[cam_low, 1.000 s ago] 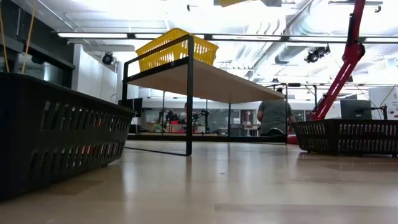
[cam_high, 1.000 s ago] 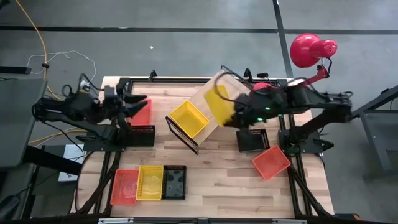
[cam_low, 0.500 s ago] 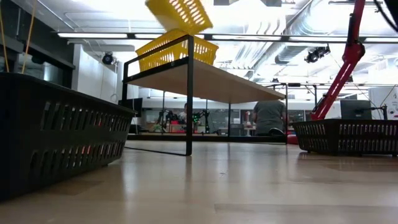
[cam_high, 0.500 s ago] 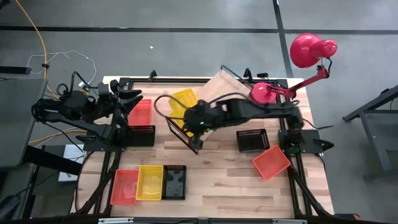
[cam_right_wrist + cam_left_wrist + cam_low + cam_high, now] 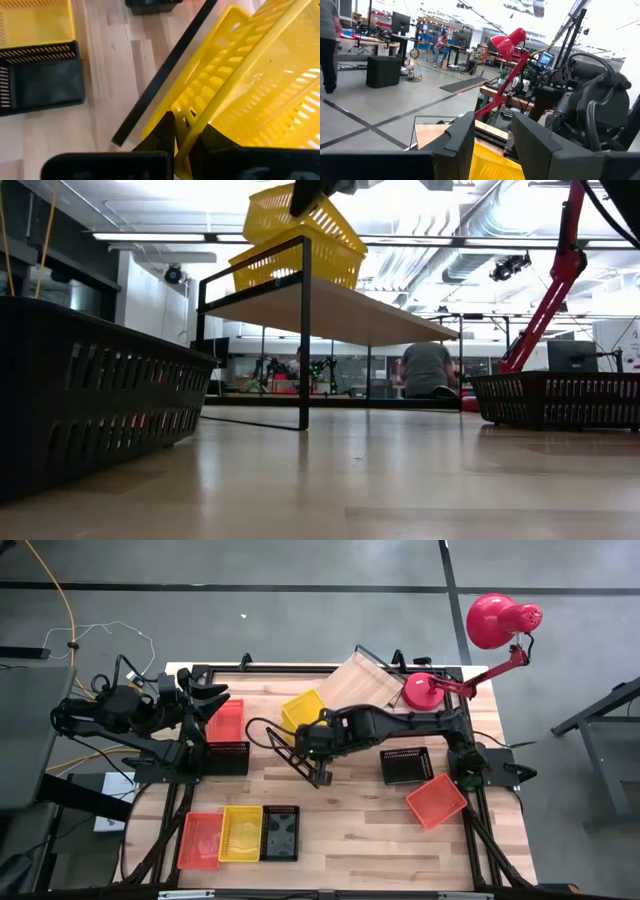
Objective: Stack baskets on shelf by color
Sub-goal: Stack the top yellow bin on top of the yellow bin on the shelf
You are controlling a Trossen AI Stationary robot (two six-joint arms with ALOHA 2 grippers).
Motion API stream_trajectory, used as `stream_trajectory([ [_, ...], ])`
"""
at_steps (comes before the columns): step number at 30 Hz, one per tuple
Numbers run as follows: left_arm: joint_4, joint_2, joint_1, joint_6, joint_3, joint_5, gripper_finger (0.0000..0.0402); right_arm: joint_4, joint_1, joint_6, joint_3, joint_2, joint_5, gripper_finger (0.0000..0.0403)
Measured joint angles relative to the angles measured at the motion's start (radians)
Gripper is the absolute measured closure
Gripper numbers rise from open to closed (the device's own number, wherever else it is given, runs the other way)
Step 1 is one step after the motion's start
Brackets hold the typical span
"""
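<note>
A yellow basket (image 5: 285, 272) stands on the near-left end of the shelf (image 5: 365, 685), a light-wood board on a black wire frame. A second yellow basket (image 5: 292, 215) sits tilted in it. My right gripper (image 5: 187, 131) reaches in from the table's right over that end (image 5: 310, 738) and is shut on the second basket. My left gripper (image 5: 492, 137) is open at the table's left edge (image 5: 205, 705), with nothing between its fingers. It is beside an orange basket (image 5: 228, 722). My right gripper pinches the upper yellow basket's side wall at its rim (image 5: 196, 125), one finger on the slotted outer face and one on the inner side. The fingers come slanting down from above. The basket is tilted, its lower part inside the yellow basket on the shelf.
An orange (image 5: 200, 840), a yellow (image 5: 242, 833) and a black basket (image 5: 280, 833) lie in a row at the near left. A black basket (image 5: 228, 755) is at the left. At the right are a black (image 5: 405, 765) and an orange (image 5: 436, 800) basket. A red lamp (image 5: 495, 620) stands far right.
My right gripper has carried the yellow basket toward the table's left and down, tipping steeper as it went. The basket came in above the shelf's near-left end, then sank, tilted, into the yellow basket standing there. The gripper stays shut on it.
</note>
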State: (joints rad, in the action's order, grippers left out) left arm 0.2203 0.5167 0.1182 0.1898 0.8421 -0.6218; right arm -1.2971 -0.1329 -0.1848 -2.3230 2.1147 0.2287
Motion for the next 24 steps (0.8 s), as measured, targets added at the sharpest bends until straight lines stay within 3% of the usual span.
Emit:
stream_trajectory([
  [4, 0.0, 0.0, 0.0, 0.0, 0.0, 0.0, 0.0284, -0.006, 0.001, 0.034, 0.0, 0.0, -0.023, 0.0388],
  [12, 0.0, 0.0, 0.0, -0.002, 0.0, 0.0, 0.0284, -0.018, 0.002, 0.054, 0.0, 0.0, -0.054, 0.0316],
  [19, 0.0, 0.0, 0.0, -0.002, 0.0, 0.0, 0.0284, -0.024, 0.002, 0.081, -0.001, 0.0, 0.003, 0.0253],
  [24, 0.0, 0.0, 0.0, -0.014, 0.0, 0.0, 0.0284, -0.023, 0.003, 0.115, -0.031, -0.011, -0.052, 0.0212],
])
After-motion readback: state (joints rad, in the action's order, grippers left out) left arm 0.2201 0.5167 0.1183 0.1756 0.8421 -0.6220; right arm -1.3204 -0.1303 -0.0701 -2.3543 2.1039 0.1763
